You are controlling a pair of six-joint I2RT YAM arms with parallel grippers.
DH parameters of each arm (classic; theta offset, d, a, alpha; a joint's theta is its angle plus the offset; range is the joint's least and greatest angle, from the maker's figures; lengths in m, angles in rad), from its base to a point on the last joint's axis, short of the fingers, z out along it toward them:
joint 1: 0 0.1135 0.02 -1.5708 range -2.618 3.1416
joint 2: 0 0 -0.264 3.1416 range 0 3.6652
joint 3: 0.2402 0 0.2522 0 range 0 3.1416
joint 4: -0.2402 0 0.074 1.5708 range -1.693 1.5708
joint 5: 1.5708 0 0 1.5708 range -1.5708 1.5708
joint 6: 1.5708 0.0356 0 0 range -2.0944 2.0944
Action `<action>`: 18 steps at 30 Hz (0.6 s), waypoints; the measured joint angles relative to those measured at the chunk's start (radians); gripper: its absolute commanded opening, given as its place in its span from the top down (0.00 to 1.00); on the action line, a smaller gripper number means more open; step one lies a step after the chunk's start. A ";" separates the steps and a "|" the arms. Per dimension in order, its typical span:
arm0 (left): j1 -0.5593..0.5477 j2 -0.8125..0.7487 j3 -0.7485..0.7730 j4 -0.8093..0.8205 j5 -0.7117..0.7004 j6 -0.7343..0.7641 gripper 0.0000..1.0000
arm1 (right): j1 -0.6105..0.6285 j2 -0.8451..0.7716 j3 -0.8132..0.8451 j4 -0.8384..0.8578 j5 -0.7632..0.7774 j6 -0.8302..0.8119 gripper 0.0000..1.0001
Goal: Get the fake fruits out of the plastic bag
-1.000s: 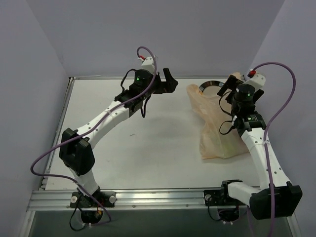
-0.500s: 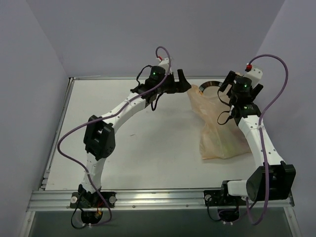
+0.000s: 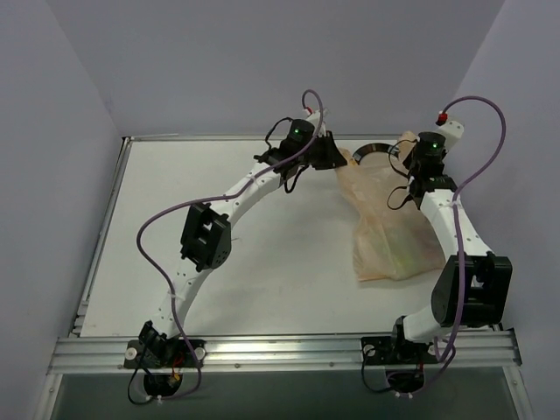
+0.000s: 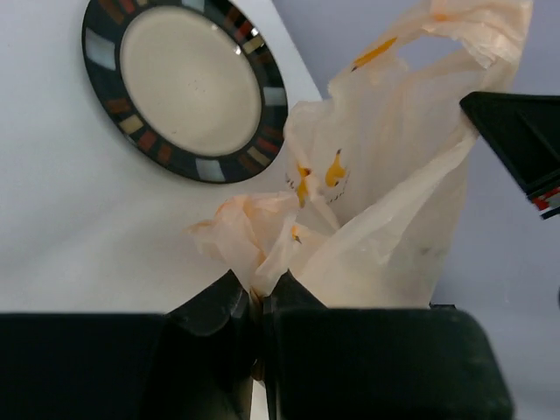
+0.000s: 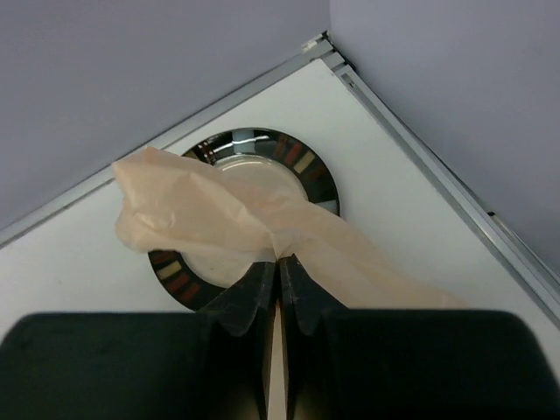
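The pale-orange plastic bag [image 3: 389, 223] lies on the right half of the table, its top end toward the back. My left gripper [image 3: 337, 159] is shut on the bag's left top handle; in the left wrist view a bunched strip of bag [image 4: 385, 210] runs into the closed left gripper [image 4: 260, 284]. My right gripper [image 3: 409, 157] is shut on the right top handle; in the right wrist view the bag [image 5: 201, 206] is pinched in the right gripper [image 5: 280, 261]. The fake fruits are hidden inside the bag; only a faint greenish tint shows through its lower part.
A round dark-rimmed plate [image 3: 374, 149] [image 4: 188, 87] [image 5: 311, 171] lies at the back right under the bag's top end, close to both grippers. The table's raised metal edge [image 5: 420, 144] and the purple walls stand just behind it. The other arm's black finger [image 4: 516, 140] shows at right in the left wrist view.
The left arm moved right to the bag's top end; the right gripper, already there, shifted only a little. Both grippers, open before, have shut on the bag's handles.
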 measured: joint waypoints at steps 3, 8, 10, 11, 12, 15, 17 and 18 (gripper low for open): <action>0.001 0.026 0.134 -0.058 -0.002 0.013 0.98 | -0.001 -0.019 0.000 0.037 -0.015 0.013 1.00; 0.006 -0.012 0.266 -0.105 -0.020 0.055 0.97 | -0.001 -0.116 0.000 0.063 -0.035 0.019 1.00; 0.005 -0.060 0.250 -0.110 -0.024 0.064 0.98 | -0.001 -0.175 0.000 0.063 -0.040 0.023 1.00; 0.002 -0.101 0.210 -0.103 -0.026 0.069 0.98 | -0.001 -0.208 -0.001 0.063 -0.044 0.026 1.00; -0.003 -0.146 0.158 -0.100 -0.027 0.071 0.98 | 0.000 -0.243 -0.001 0.064 -0.048 0.031 1.00; -0.027 -0.293 -0.051 -0.050 -0.043 0.071 0.98 | 0.009 -0.345 -0.018 0.061 -0.055 0.040 1.00; -0.050 -0.386 -0.203 -0.006 -0.053 0.059 0.98 | 0.011 -0.404 -0.050 0.057 -0.056 0.047 1.00; -0.064 -0.419 -0.266 0.014 -0.058 0.053 0.98 | 0.011 -0.428 -0.068 0.051 -0.056 0.051 1.00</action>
